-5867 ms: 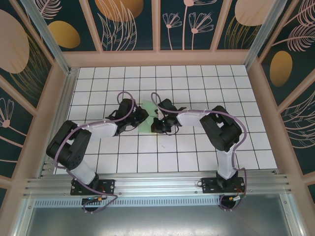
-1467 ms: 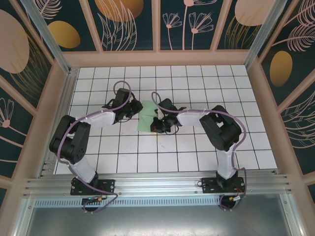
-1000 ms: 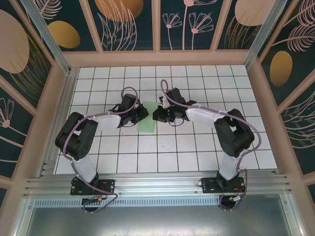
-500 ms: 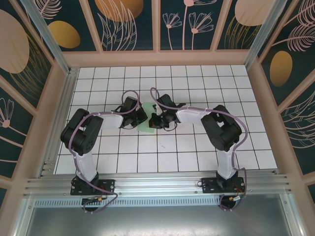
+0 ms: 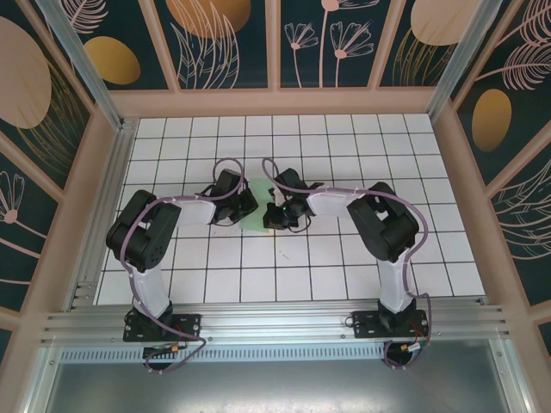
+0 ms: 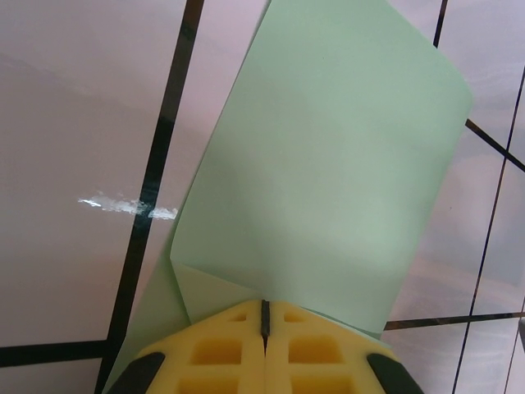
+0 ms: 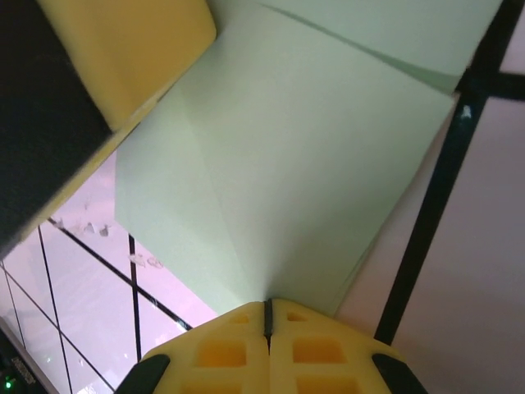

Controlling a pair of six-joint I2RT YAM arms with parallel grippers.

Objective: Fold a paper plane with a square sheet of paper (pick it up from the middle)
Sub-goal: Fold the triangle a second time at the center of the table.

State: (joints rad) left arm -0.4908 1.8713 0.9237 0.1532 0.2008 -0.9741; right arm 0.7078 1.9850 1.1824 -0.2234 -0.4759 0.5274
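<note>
at the middle of the white tiled bench (image 5: 344, 267), the pale green sheet of paper (image 6: 328, 164) lies partly folded, flat on the grid lines, between my two arms. my left gripper (image 6: 264, 310) is clenched on the sheet's near edge, yellow pads (image 6: 221, 353) pressed tight together, beside a small flap turned over. my right gripper (image 7: 267, 308) is clenched on the opposite edge, right where a faint crease runs into it. from the right wrist, a left pad sits against the sheet's far corner.
</note>
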